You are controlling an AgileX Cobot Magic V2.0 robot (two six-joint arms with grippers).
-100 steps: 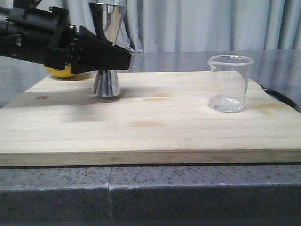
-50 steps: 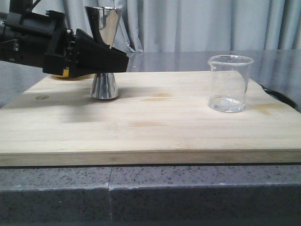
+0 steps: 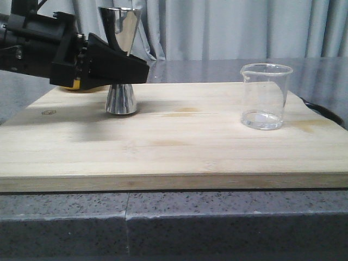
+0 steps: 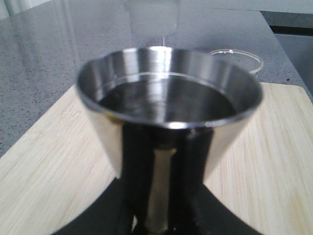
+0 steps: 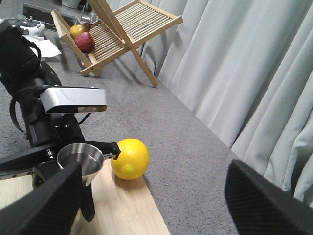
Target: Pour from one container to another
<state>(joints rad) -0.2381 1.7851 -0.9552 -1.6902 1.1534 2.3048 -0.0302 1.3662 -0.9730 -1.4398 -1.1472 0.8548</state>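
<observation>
The steel hourglass jigger (image 3: 122, 31) stands upright at the back left of the wooden board (image 3: 179, 147). My left gripper (image 3: 136, 69) is shut on its narrow waist. I cannot tell whether its base touches the wood. In the left wrist view the jigger's upper cup (image 4: 168, 98) fills the picture, clear liquid seems to lie in it, and my left gripper (image 4: 159, 208) closes round the gold waist. The clear glass beaker (image 3: 265, 97) stands alone at the board's right, nearly empty, and its rim (image 4: 235, 56) shows behind the cup. My right gripper (image 5: 159, 205) is open and holds nothing, well away from the jigger (image 5: 80, 159).
A yellow lemon (image 5: 129, 159) lies on the board's back left corner, just behind the left gripper, and shows as a sliver (image 3: 72, 85) in the front view. A wooden rack (image 5: 117, 29) with fruit stands far off on the grey counter. Curtains hang behind the counter.
The left gripper and the jigger shifted slightly to the left between the first two frames. Since then they have stayed still. The beaker has not moved.
</observation>
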